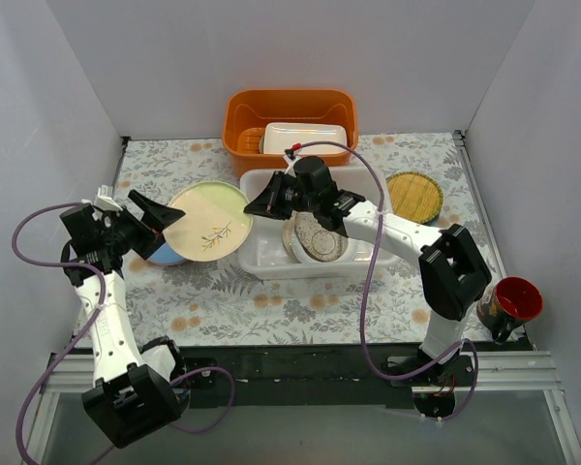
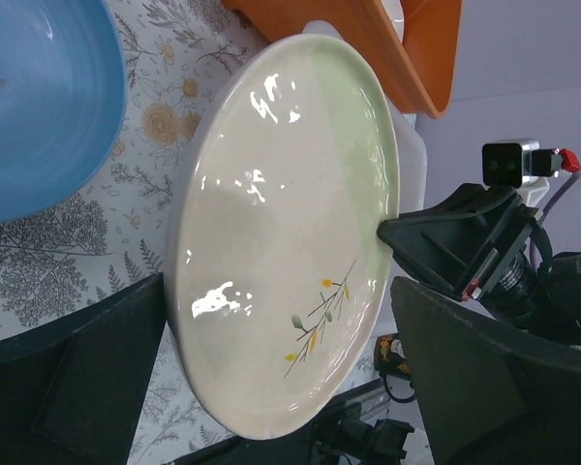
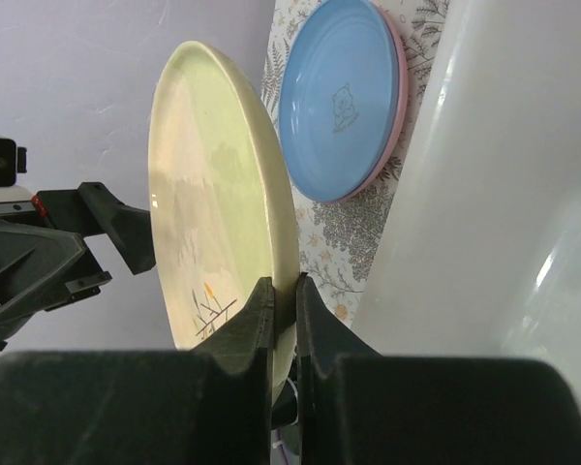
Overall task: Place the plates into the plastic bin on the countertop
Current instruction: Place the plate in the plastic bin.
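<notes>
Plate in hand: cream-and-green glazed round plate (image 1: 208,221) with a painted sprig, held tilted on edge just left of the bin and overlapping the blue plate as seen from above.
Right gripper (image 3: 283,295): clamped on that plate's rim, one finger on each face.
Left gripper (image 2: 278,279): jaws spread wide at the plate's opposite rim, released; contact with the rim not discernible.
Plates on cloth: light blue round plate (image 1: 163,255) stacked on a pink plate (image 3: 400,92), below the tilted one; yellow woven-pattern plate (image 1: 413,197) lying flat, right of the bin.
Plastic bin: large white translucent rectangular plastic tub (image 1: 263,269) at mid-countertop, with a cream speckled plate (image 1: 318,237) leaning inside.
Countertop: leaf-and-flower printed cloth (image 1: 271,308).
Behind bin: orange plastic tub (image 1: 237,121) holding a small white box (image 1: 305,136).
Near right corner: dark red cup (image 1: 516,298).
</notes>
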`<state>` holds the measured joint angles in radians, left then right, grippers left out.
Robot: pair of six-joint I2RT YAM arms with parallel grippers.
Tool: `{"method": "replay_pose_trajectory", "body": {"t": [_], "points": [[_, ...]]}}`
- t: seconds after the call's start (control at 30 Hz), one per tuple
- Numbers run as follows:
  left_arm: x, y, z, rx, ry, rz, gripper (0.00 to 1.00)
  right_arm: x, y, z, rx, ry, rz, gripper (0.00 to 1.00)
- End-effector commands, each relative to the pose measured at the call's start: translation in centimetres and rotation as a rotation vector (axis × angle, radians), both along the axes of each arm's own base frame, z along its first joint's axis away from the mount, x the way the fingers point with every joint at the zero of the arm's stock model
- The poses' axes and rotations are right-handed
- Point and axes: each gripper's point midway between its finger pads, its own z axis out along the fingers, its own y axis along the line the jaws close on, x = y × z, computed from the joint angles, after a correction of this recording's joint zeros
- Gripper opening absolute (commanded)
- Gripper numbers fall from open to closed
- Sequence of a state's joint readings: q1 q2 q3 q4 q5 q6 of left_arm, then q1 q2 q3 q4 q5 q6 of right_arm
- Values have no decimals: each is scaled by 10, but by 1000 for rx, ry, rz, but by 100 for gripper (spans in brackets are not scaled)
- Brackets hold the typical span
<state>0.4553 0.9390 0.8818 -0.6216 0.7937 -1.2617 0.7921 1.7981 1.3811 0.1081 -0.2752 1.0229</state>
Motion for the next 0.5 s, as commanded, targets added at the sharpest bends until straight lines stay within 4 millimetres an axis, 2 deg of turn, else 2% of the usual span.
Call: {"method": "replay_pose_trajectory", "body": {"t": [0.0,0.2,0.47], "points": [[2,-4,0,18,-46,-46,98,0,-9,85,204,-137,16,1],[3,-8,-17,6,-28,-54,98,5,-29,85,212,-133,-11,1],[4,-10,-22,9,-19,-53,98,12,-54,89,228,-137,-47,1]]}}
